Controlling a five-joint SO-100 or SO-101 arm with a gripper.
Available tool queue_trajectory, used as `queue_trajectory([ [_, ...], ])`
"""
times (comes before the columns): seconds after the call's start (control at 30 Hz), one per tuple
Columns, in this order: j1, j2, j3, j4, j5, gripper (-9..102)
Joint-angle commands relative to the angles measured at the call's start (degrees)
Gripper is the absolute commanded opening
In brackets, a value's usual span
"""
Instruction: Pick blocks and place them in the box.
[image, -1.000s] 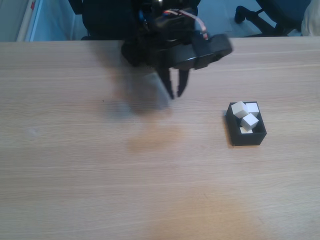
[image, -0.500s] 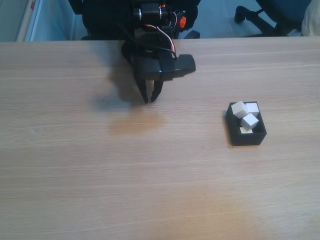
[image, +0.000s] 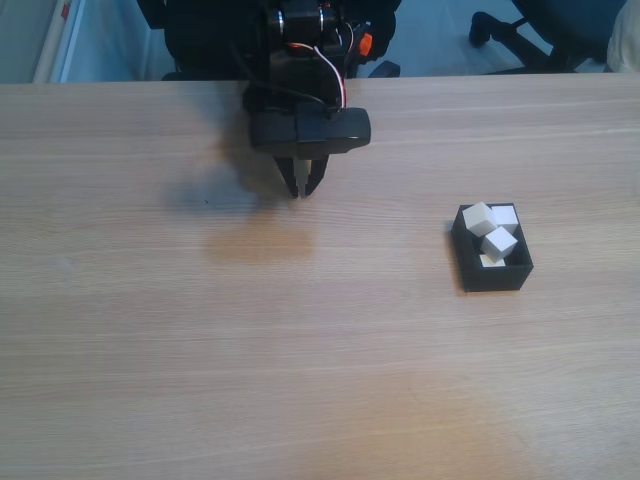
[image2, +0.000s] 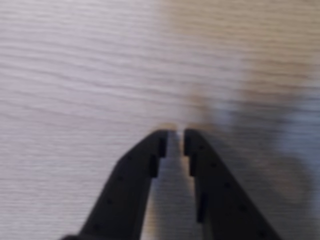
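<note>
Wrist view blurry, gripper (image2: 174, 137) cut off at bottom; arm's base cropped up top.

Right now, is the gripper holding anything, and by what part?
Nothing is held. The gripper is empty, jaws nearly closed over bare table; blocks sit in the box.

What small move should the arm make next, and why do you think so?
Probably no further pick; I would let the arm settle back toward its base. The gripper holds nothing, its jaws nearly closed above bare table. The blocks already lie heaped in the box, and I see no loose block on the wood.
</note>
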Motion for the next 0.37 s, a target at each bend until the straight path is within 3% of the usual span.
queue_trajectory([
  [0.0, -0.79, 1.49, 3.52, 4.31, 0.09, 0],
  [0.33, -3.34, 1.58, 3.52, 4.48, -0.70, 0],
])
